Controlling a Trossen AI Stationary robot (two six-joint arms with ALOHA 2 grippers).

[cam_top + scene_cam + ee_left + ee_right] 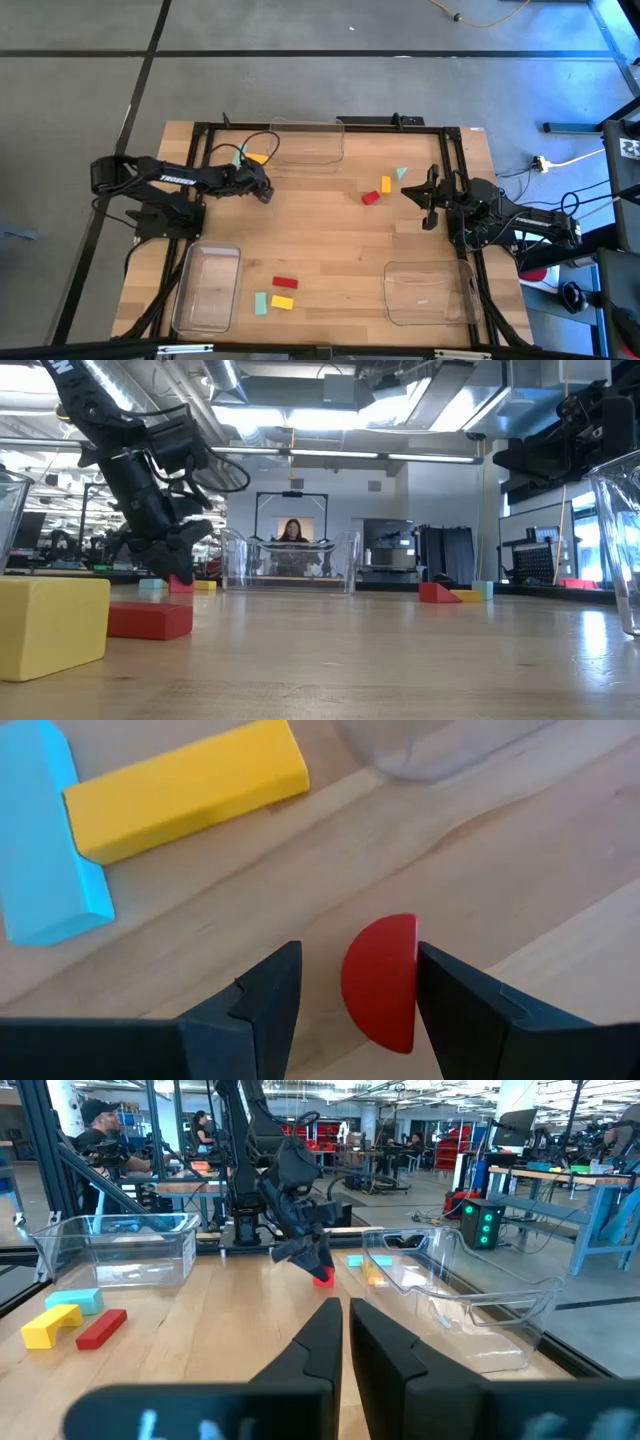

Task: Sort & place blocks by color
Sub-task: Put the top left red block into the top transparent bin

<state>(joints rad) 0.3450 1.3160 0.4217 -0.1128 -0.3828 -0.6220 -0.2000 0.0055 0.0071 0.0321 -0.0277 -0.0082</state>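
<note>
My left gripper (pixel 263 191) (pixel 355 990) is open near the table's far left, pointing down, with a red half-disc block (pixel 382 982) between its fingers. The block rests on the table (pixel 181 584). A yellow bar (pixel 185 790) and a teal bar (pixel 45 840) lie just beyond it, touching each other. At mid-table a yellow (pixel 386 184), a red (pixel 371 197) and a teal (pixel 401 173) block lie together. Near the near edge lie a red (pixel 285 282), a yellow (pixel 282 302) and a teal (pixel 261 302) block. My right gripper (pixel 432 200) (pixel 345 1320) is shut and hovers at the table's right. My left gripper comes at the red half-disc from above. One finger (pixel 450 1010) lies against the block's flat face (pixel 412 975). The other finger (pixel 270 1005) stands apart from its round side. The block sits flat on the table.
Three clear trays stand on the table: one at the far edge (pixel 307 143), close beyond my left gripper, one at the near left (pixel 207 288), one at the near right (pixel 428 292). Bare wood lies across the table's middle. People show in the room behind.
</note>
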